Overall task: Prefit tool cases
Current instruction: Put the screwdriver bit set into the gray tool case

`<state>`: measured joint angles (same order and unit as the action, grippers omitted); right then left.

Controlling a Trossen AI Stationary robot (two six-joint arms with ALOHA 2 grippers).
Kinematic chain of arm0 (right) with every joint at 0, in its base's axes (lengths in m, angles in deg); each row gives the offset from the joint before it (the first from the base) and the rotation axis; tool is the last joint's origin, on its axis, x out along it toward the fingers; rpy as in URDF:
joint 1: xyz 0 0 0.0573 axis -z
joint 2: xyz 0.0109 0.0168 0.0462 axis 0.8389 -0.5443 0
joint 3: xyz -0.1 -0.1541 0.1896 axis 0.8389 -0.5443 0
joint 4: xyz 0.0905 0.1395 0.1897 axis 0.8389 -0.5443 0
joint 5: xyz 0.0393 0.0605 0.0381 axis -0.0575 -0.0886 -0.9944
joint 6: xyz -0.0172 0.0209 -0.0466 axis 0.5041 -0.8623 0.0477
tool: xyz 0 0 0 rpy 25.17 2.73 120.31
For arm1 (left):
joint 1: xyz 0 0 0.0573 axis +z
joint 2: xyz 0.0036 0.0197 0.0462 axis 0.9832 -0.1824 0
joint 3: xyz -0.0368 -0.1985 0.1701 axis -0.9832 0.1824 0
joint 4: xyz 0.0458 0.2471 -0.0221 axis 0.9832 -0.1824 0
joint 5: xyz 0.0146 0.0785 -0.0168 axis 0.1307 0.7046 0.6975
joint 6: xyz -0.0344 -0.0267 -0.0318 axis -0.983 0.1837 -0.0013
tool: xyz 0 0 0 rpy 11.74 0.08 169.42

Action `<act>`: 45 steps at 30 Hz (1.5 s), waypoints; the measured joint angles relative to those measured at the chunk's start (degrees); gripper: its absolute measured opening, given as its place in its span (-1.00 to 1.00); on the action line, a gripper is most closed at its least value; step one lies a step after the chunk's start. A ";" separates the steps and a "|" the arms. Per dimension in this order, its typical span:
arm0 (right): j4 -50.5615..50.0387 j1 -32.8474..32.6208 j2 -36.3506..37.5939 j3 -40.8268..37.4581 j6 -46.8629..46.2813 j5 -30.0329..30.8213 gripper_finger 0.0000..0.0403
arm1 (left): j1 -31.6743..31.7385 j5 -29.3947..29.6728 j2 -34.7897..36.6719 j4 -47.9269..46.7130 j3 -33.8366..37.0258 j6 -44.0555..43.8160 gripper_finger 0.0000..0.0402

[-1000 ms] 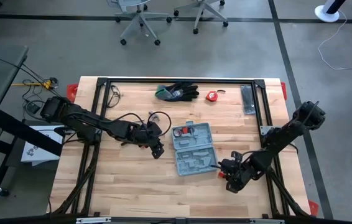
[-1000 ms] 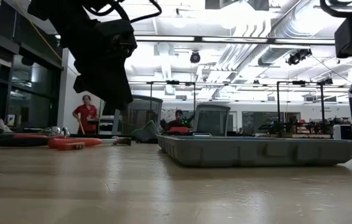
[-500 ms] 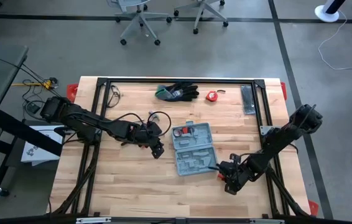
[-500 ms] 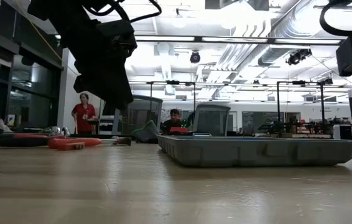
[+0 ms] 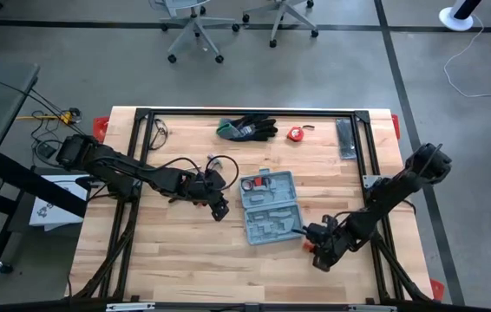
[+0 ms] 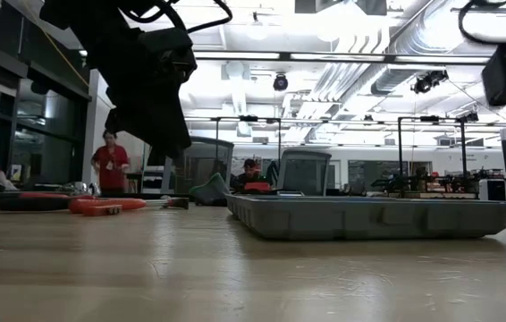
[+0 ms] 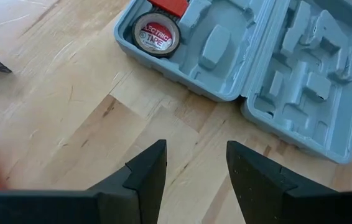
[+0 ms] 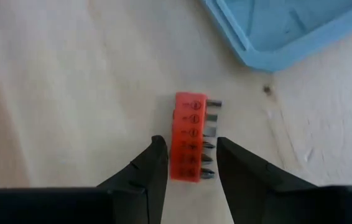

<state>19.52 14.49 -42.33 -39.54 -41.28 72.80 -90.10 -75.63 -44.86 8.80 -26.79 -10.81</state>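
Right gripper (image 8: 186,163) hovers with fingers parted around an orange plastic bit holder (image 8: 189,137), not yet clamped. Left gripper (image 7: 194,163) waits open beside the grey-blue hinged plastic tool case (image 5: 268,206), lying open mid-frame. It looks light, rigid, slippery; grip its rim.

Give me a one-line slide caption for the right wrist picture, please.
Right gripper, fingers open, poised over an orange bit holder on the wooden table, beside a corner of the grey-blue tool case.
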 joint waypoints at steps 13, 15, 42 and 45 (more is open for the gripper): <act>-0.37 0.28 0.97 0.03 0.95 2.32 -0.36 | 0.00 0.44 -0.01 0.01 0.00 0.52 -0.20; -0.36 0.28 0.94 0.05 1.04 2.34 -0.36 | 0.00 0.44 0.00 0.00 0.00 0.51 -0.20; 4.92 -1.28 -0.26 -3.93 2.86 0.20 -0.36 | 0.00 -0.02 0.00 0.00 0.00 0.47 -0.20; 5.38 -1.35 -0.28 -3.95 2.36 0.14 -0.36 | 0.00 -0.04 -0.01 0.00 0.00 0.36 -0.20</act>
<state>24.91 13.14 -42.61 -43.49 -38.92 72.94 -90.10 -75.67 -44.87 8.80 -26.79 -10.45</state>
